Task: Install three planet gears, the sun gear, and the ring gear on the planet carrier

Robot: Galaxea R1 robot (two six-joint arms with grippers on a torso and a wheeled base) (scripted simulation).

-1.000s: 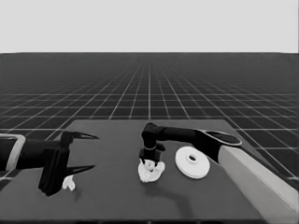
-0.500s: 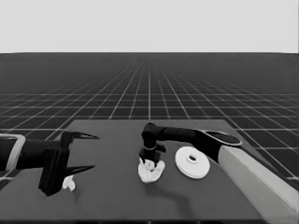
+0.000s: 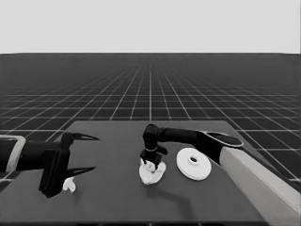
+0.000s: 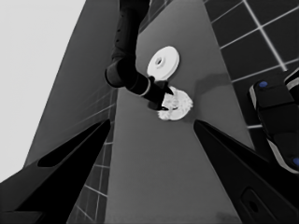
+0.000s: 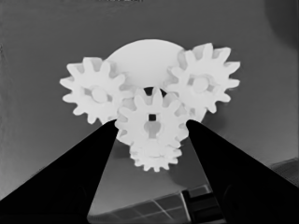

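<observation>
At the near left of the dark flat table [image 3: 117, 202], a thin white piece [image 3: 69, 185] lies on the surface below the parked left gripper [image 3: 91, 153], whose two long black fingers [image 4: 70, 163] stand wide apart and released, holding nothing. Toward the table's middle, the right gripper [image 3: 149, 162] reaches down over the smaller round part [image 3: 151, 173], a flat white disc with a central hole. In the right wrist view, three small white toothed planet gears sit on this disc [image 5: 145, 58]: one at ten o'clock [image 5: 96, 93], one at two o'clock [image 5: 202, 81] and one at six o'clock [image 5: 154, 156], the last partly covered. A fourth small white toothed wheel, the sun gear [image 5: 152, 119], is at the disc's centre, meshed among them, between the right gripper's [image 5: 152, 140] two dark fingers [image 5: 74, 177]; whether the fingers are pressing on it or just clear of it cannot be told from these views. At three o'clock from the smaller round part, just beside it but apart, the larger round part [image 3: 193, 163], a thick white disc with a raised middle and a small hole, lies flat on the table. Farther back, the right arm [image 3: 188, 137] stretches in from the right.
</observation>
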